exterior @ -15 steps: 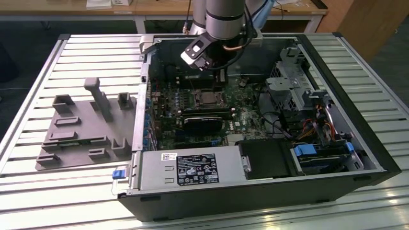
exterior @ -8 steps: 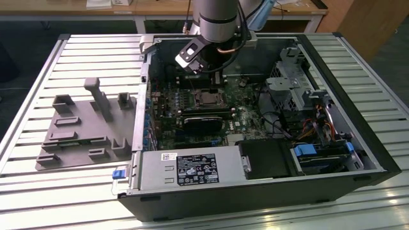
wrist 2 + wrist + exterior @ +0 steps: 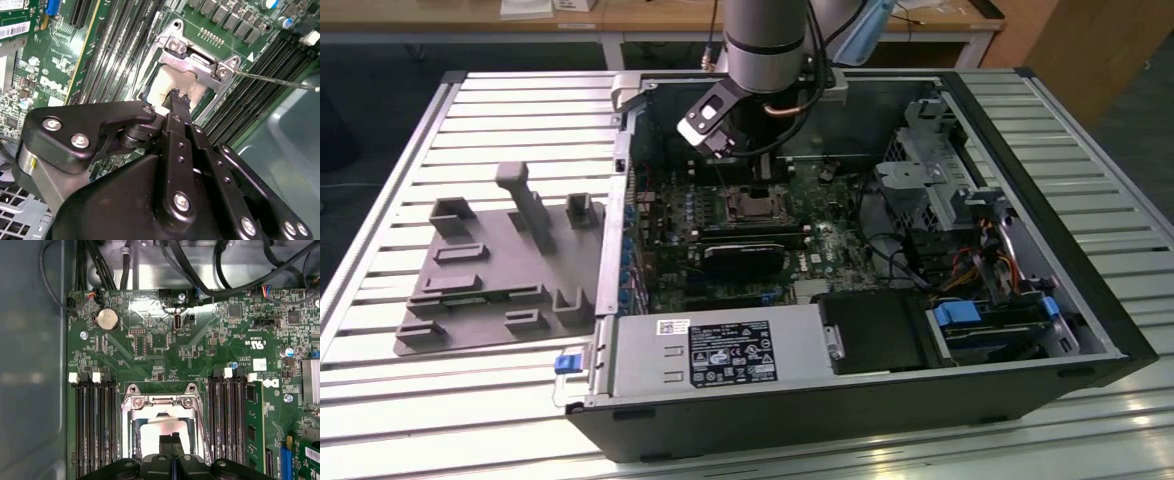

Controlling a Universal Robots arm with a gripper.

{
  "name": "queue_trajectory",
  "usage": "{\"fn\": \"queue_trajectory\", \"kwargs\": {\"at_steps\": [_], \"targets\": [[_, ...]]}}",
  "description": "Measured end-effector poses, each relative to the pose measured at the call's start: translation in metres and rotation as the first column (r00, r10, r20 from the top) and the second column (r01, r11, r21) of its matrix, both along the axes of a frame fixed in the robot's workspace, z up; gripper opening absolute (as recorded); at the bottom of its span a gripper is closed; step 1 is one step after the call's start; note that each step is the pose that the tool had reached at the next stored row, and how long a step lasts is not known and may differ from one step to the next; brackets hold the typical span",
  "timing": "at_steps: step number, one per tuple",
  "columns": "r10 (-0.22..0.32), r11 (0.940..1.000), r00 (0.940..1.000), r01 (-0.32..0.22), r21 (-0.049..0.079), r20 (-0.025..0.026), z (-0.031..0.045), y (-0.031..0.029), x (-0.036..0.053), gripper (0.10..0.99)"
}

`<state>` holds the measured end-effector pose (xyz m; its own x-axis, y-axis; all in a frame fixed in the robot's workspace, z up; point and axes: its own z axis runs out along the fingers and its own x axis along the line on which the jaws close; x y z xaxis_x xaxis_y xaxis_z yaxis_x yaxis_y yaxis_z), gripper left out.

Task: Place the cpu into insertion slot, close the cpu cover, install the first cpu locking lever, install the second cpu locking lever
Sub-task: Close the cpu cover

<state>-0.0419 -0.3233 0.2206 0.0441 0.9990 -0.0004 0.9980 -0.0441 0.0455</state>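
Hand [image 3: 172, 440] closed, empty, over cpu [image 3: 155, 430] | cpu sits in insertion slot [image 3: 129, 435]

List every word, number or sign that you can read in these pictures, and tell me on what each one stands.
Black-and-white label on the power supply: too small to read.
Small white sticker to the left of it: too small to read.
White printing on the motherboard: DELL; the rest mostly too small to read.
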Motion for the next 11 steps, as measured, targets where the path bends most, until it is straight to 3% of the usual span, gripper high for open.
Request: {"fn": "queue_trajectory", "kwargs": {"at_steps": [5,11], "targets": [[0.014,0.9999,0.9999,-0.014,0.000,0.0002,-0.0001,0.0000,-0.0001,0.102],[0.120,0.9928,0.9928,-0.120,0.000,0.0002,-0.0006,0.0000,-0.0001,0.102]]}}
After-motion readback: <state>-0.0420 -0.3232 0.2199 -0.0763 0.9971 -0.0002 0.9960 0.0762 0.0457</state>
